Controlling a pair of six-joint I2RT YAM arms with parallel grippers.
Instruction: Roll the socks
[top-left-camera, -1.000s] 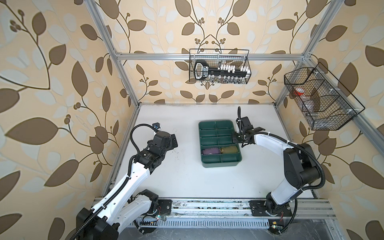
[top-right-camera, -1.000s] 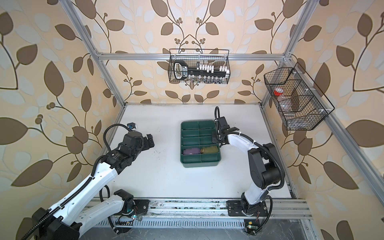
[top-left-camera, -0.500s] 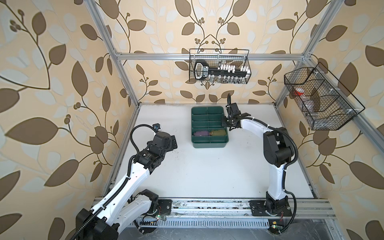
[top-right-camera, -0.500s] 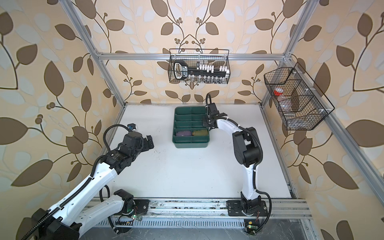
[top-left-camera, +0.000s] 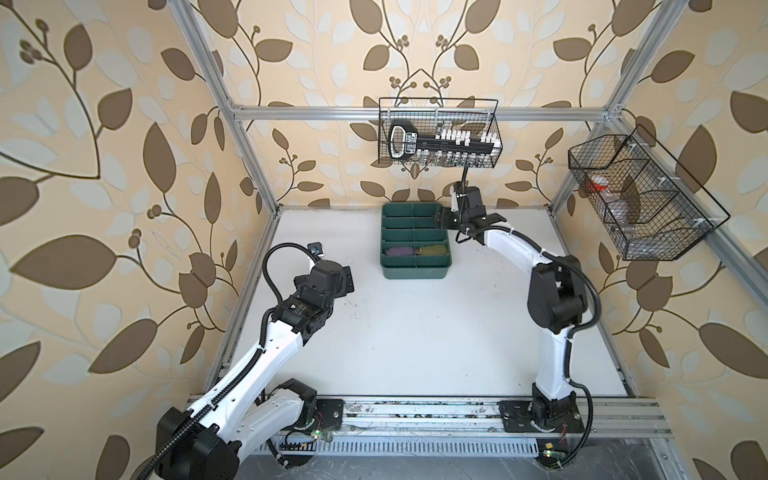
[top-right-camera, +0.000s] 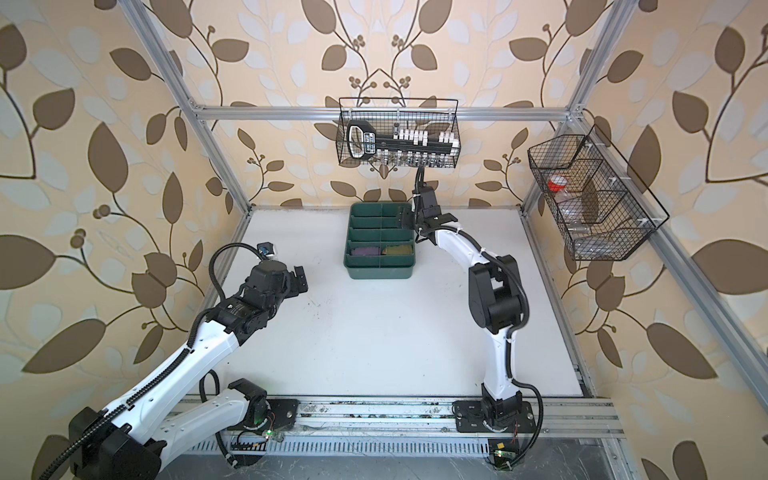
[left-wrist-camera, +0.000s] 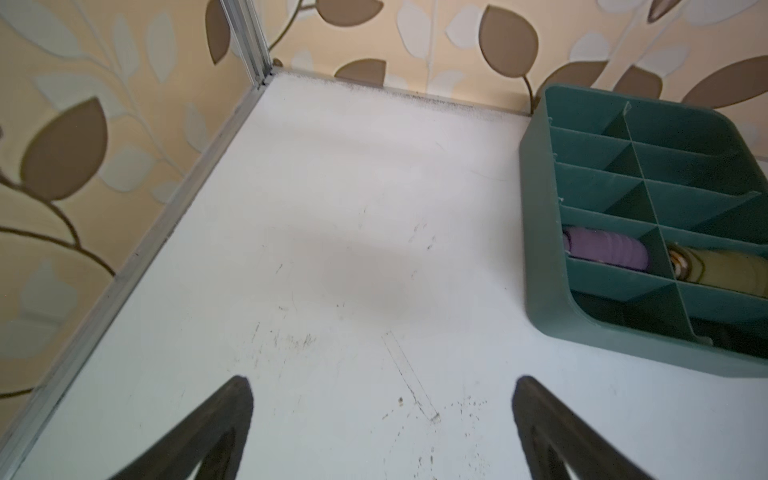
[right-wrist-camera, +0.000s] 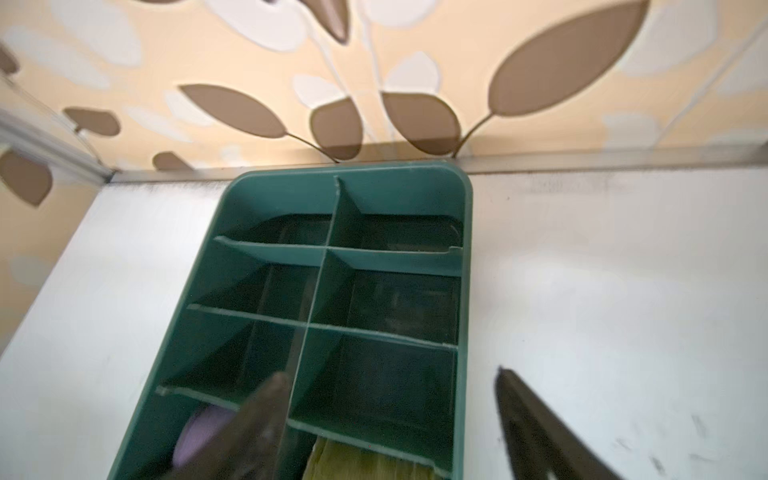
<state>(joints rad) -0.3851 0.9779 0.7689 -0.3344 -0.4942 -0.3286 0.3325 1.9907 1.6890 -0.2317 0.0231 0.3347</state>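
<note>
Right gripper (right-wrist-camera: 390, 374) is noted spread wide, by the right wall of the dark green tray (right-wrist-camera: 464, 291); contact with its fingers (right-wrist-camera: 262, 415) cannot be told. Left gripper (left-wrist-camera: 382, 386) is seen spread above bare surface (left-wrist-camera: 332, 208), nothing held. In the tray's second row from its near end, the purple sock (top-left-camera: 400, 251) is lodged rolled in the left compartment and the olive sock (top-left-camera: 432, 250) rolled in the right.

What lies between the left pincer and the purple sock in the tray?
Between the left pincer and the purple sock lies only bare white table, then the wall of the green tray. The left wrist view shows this.
</note>
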